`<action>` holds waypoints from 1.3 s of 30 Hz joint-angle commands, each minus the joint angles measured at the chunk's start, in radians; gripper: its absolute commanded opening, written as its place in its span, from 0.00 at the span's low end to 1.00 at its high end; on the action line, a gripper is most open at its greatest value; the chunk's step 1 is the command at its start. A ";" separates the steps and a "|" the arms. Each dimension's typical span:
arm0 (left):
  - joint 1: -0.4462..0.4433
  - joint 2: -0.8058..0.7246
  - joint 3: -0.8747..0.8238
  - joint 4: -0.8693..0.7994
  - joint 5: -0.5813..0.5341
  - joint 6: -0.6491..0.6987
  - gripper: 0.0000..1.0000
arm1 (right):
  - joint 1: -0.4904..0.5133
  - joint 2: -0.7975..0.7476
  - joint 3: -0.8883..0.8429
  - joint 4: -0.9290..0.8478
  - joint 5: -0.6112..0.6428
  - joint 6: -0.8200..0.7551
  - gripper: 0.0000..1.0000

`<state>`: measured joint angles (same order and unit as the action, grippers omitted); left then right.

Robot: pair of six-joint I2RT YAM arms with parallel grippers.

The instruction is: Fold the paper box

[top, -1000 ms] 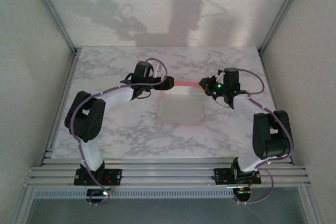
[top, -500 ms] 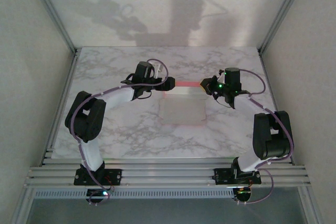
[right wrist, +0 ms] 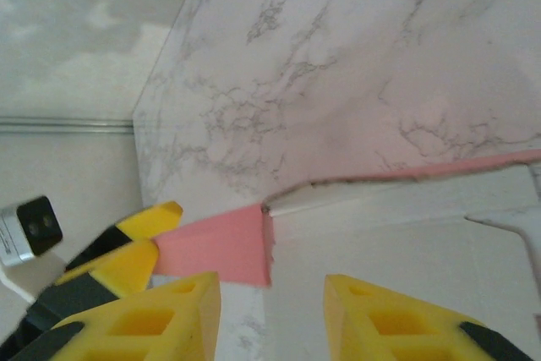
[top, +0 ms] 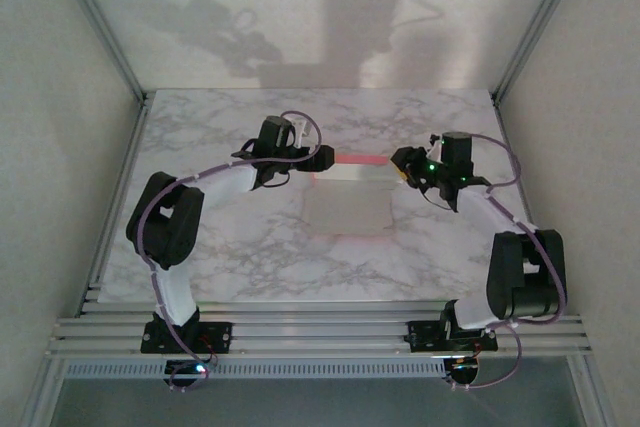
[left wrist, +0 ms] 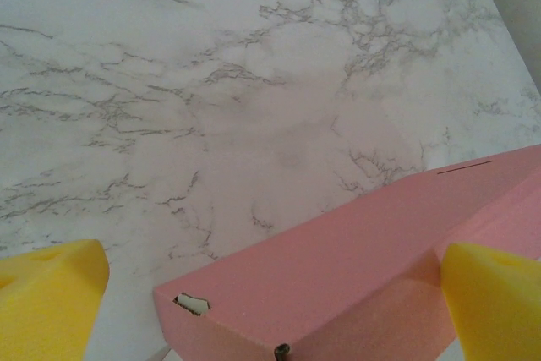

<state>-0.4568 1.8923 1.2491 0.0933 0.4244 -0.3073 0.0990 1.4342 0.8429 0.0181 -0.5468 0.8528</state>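
Left gripper (left wrist: 270, 281) and right gripper (right wrist: 269, 293) gape open, gripping nothing; unheld, the raised far wall of the paper box (top: 345, 209) could spring flat.

The thin paperboard box (left wrist: 363, 251), pink outside and white inside, runs off the bottom edge between the cut-off yellow foam pads (left wrist: 46, 298) of the left gripper (left wrist: 272, 293). Past the jaws of the right gripper (right wrist: 270, 289), its white side runs off the picture. From above, the jaws are too small to make out.
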 commanded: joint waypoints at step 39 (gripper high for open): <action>0.008 0.037 0.137 -0.168 0.062 -0.027 0.99 | 0.055 0.135 -0.155 0.182 0.231 -0.111 0.53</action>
<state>-0.4503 1.9186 1.3727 -0.0647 0.4599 -0.3431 0.1577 1.5726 0.6991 0.2047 -0.3141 0.7403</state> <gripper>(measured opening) 0.993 0.535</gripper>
